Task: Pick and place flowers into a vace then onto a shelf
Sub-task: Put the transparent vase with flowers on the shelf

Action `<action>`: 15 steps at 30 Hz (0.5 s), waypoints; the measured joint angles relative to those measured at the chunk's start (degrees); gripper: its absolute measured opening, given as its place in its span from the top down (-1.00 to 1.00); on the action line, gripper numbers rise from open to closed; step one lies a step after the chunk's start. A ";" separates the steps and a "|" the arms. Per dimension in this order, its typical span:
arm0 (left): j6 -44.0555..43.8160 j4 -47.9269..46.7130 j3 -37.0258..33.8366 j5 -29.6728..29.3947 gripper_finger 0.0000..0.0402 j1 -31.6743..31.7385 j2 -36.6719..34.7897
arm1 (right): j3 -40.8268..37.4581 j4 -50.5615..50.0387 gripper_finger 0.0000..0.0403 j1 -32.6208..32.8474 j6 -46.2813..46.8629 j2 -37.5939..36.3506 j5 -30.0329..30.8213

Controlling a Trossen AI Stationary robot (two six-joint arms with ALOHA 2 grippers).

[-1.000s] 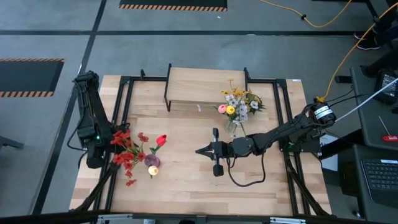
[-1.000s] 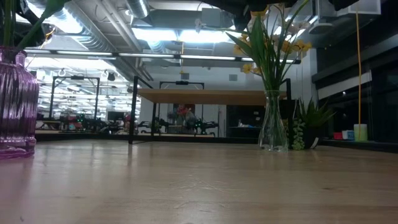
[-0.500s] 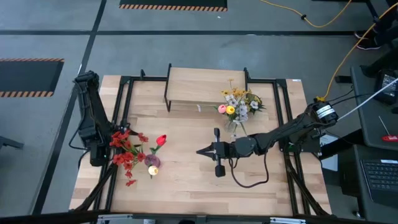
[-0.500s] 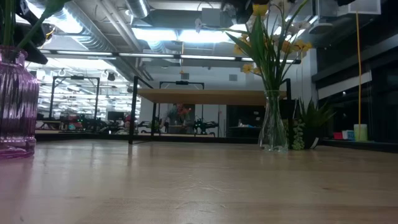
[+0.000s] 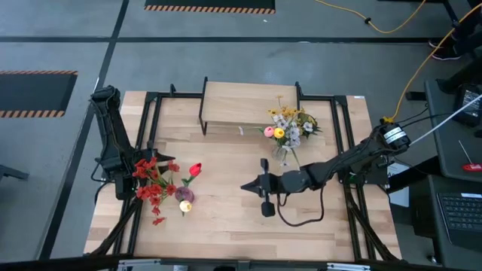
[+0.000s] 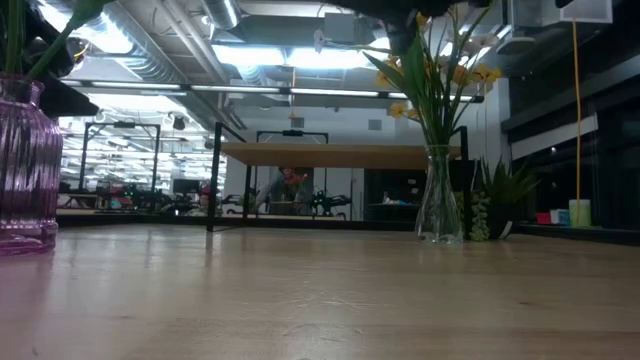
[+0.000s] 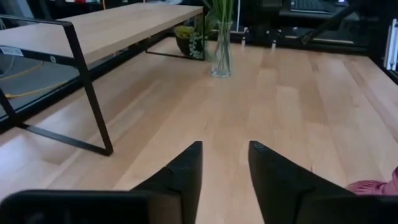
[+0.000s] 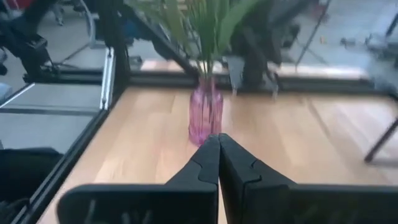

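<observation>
Red flowers [image 5: 155, 183] sit in pink vase [image 5: 184, 197], worktop's left; shelf [image 5: 248, 104] bare. Left end effector [image 7: 225, 163] beside them, parted, empty; right end effector [image 8: 218, 155] clenched mid-worktop. Next, probably close left end effector further, vase off to its side.

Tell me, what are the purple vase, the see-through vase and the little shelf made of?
Purple vase: probably tinted glass; ribbed, shiny and translucent. Clear vase: likely glass or clear plastic; stems show through it. Shelf: pale wood top showing grain, on thin black legs that look like metal.
</observation>
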 joint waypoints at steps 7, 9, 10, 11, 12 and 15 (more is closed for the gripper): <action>1.66 -0.01 0.00 -0.46 0.73 0.00 0.00 | 0.00 -15.17 0.99 4.65 11.45 -3.25 15.06; 2.52 0.00 0.00 -1.62 0.85 0.00 0.00 | 0.00 -18.52 0.99 6.83 14.61 -4.48 19.12; 2.51 0.00 0.00 -2.34 0.91 0.00 0.00 | 0.01 -19.51 0.99 7.92 16.16 -4.93 20.97; 2.38 0.04 0.00 -2.94 0.95 0.00 0.00 | 0.07 -20.49 0.99 9.04 17.56 -5.11 23.27; 2.40 0.04 0.00 -3.42 0.97 0.00 0.00 | 0.07 -21.85 0.99 10.10 18.50 -5.21 25.71; 2.47 0.07 0.00 -4.92 0.98 0.00 0.02 | 0.07 -27.42 0.99 12.11 23.51 -5.23 31.21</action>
